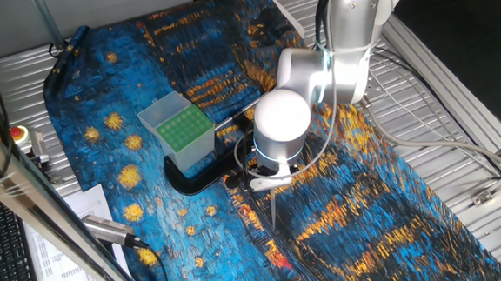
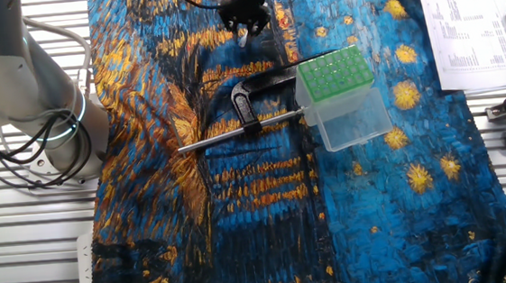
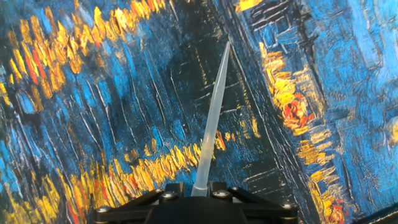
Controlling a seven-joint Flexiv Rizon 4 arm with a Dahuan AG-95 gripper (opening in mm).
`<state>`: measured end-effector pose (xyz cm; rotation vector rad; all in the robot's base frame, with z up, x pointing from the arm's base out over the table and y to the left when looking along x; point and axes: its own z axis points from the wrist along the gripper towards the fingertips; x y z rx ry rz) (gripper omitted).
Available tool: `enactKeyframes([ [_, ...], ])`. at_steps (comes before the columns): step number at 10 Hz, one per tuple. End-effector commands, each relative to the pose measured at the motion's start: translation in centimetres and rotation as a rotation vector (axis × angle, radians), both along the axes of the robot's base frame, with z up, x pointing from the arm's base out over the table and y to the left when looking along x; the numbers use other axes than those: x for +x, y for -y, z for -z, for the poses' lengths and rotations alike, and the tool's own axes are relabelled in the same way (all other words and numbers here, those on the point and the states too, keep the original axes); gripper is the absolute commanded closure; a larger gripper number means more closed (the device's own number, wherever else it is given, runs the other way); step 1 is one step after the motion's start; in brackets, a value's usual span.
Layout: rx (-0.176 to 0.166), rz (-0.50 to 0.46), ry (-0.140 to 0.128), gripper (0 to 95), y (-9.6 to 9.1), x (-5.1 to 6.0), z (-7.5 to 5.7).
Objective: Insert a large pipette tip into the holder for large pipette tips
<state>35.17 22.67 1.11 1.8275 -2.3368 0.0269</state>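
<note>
My gripper (image 3: 200, 188) is shut on the wide end of the large pipette tip (image 3: 214, 112), a slender whitish translucent cone that points away from the hand over the painted cloth. In one fixed view the tip (image 1: 274, 207) hangs point-down below the gripper (image 1: 268, 183), just above the cloth. The holder (image 1: 177, 129), a translucent box with a green grid top, stands to the left of the gripper, apart from it. In the other fixed view the gripper (image 2: 245, 20) is at the top, and the holder (image 2: 340, 94) lies below and to its right.
A black C-shaped clamp (image 1: 198, 174) with a long metal rod (image 2: 234, 136) lies against the holder, between it and the gripper. A blue and orange painted cloth (image 1: 359, 217) covers the table. Papers (image 2: 470, 25) and cables lie at the edges.
</note>
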Motion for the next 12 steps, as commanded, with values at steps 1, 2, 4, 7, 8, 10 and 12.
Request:
enactKeyframes([
  [1, 0.002, 0.005, 0.001, 95.0, 0.0, 0.0, 0.1],
  [2, 0.001, 0.006, 0.001, 95.0, 0.0, 0.0, 0.1],
  [4, 0.000, 0.006, 0.000, 95.0, 0.0, 0.0, 0.1],
  [7, -0.001, 0.009, 0.001, 95.0, 0.0, 0.0, 0.1],
  [8, -0.001, 0.005, 0.003, 95.0, 0.0, 0.0, 0.1],
  [10, 0.002, 0.006, 0.003, 95.0, 0.0, 0.0, 0.1],
  [12, -0.005, 0.010, 0.000, 95.0, 0.1, 0.1, -1.2],
])
